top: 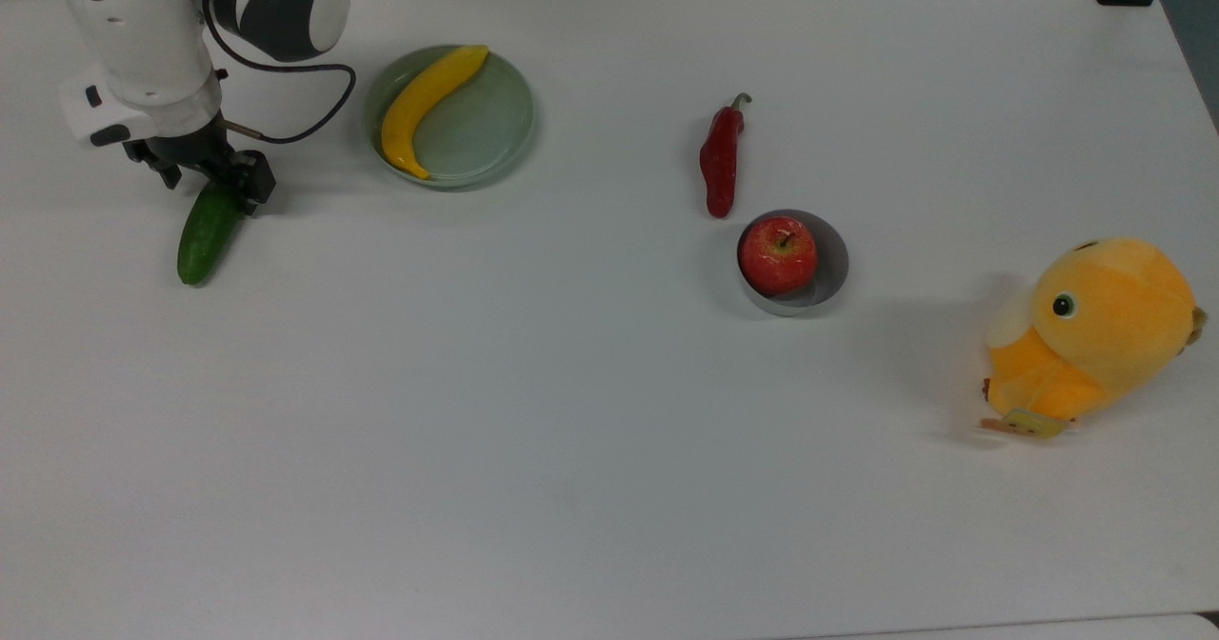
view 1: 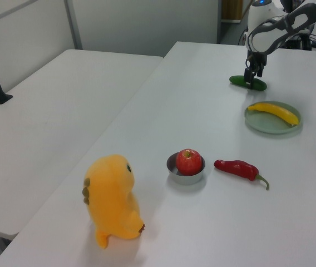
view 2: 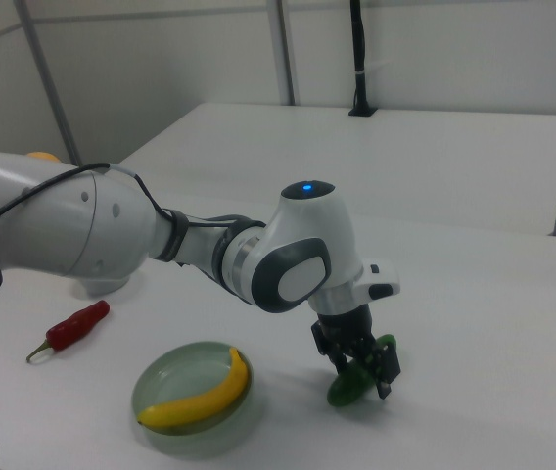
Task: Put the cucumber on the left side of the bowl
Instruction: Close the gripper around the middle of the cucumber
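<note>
At the top view's far left, the gripper (top: 211, 181) is seen lowered over the upper end of the cucumber (top: 205, 233), its fingers spread to either side of the fruit. They have not yet closed on it, and the cucumber is judged not yet lifted, as it lies flat on the table (top: 571, 430). Just to the right, a banana (top: 426, 107) is held by a pale green plate (top: 509, 140). Further right, a red chili (top: 720, 159) is laid close to the bowl (top: 831, 273), in which an apple (top: 778, 254) is seated. A plush toy (top: 1095, 335) is placed at the far right. The carry and the placing beside the bowl are judged as wholly left to do.
</note>
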